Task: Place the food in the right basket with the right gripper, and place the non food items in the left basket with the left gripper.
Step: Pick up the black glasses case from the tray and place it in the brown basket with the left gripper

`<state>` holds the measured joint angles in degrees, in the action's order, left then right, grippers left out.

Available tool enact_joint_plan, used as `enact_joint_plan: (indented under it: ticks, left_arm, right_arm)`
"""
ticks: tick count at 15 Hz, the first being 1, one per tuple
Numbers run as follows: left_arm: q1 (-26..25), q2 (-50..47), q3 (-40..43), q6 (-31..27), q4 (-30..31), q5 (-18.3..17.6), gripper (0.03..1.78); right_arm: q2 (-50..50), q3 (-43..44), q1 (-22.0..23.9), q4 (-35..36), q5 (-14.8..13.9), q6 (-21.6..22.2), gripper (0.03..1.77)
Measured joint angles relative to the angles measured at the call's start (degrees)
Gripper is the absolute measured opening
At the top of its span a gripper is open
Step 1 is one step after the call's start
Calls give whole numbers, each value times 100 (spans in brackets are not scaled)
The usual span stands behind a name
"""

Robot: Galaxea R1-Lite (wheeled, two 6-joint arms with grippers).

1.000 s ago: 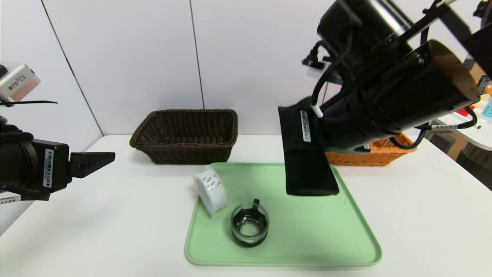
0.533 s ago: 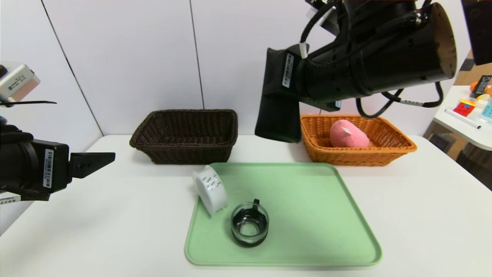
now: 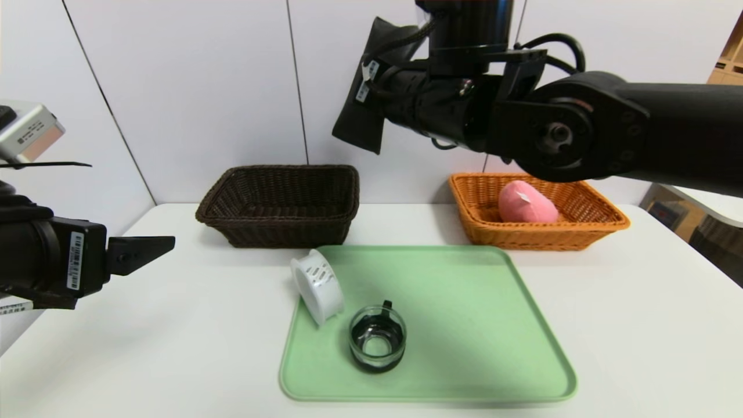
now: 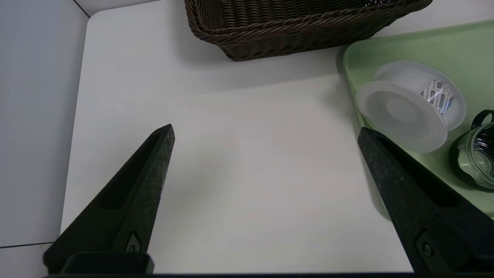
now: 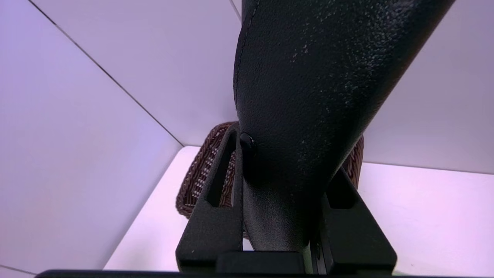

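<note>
My right gripper is high in the air, above the gap between the two baskets, shut on the long black soft case. The right wrist view shows both fingers clamping the case, with the dark brown basket below and beyond. The pink plush peach lies in the orange-tan basket. The dark brown basket holds nothing that I can see. The white spool and the glass cup rest on the green tray. My left gripper hovers open over the table's left side.
In the left wrist view the spool leans on the tray's rim, the cup sits beside it, and the dark basket stands farther back. A white wall stands close behind both baskets.
The right arm has lifted the black case off the tray and swung it up and left, towards the dark basket, uncovering the orange basket and peach. The left arm has barely moved.
</note>
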<state>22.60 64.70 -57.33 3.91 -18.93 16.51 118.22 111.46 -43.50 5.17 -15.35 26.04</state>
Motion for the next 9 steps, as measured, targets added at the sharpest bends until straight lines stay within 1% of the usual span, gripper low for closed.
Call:
enact_joint_plan:
  ticks: [1,3,4,5,8,9]
  left_arm:
    - [-2,0,30,0,11,0,169]
    - [-4,-9,85,0,11,0,169]
    - [-2,-9,111,0,13,-2,169]
    - [2,-10,139,0,15,-2,169]
    - [22,-12,223,7,13,2,169]
    - [22,-15,243,5,13,5,169]
  right_arm:
    - [110,12,0,111,2,-5,46]
    - [346,32,-20,649,-5,-63,46]
    - [482,34,-49,907,-5,-162,46]
    - [639,34,-85,1161,-5,-330,46]
    - [1100,34,-167,2264,37,-1034,45]
    - [1226,34,-176,2476,46,-1231,45]
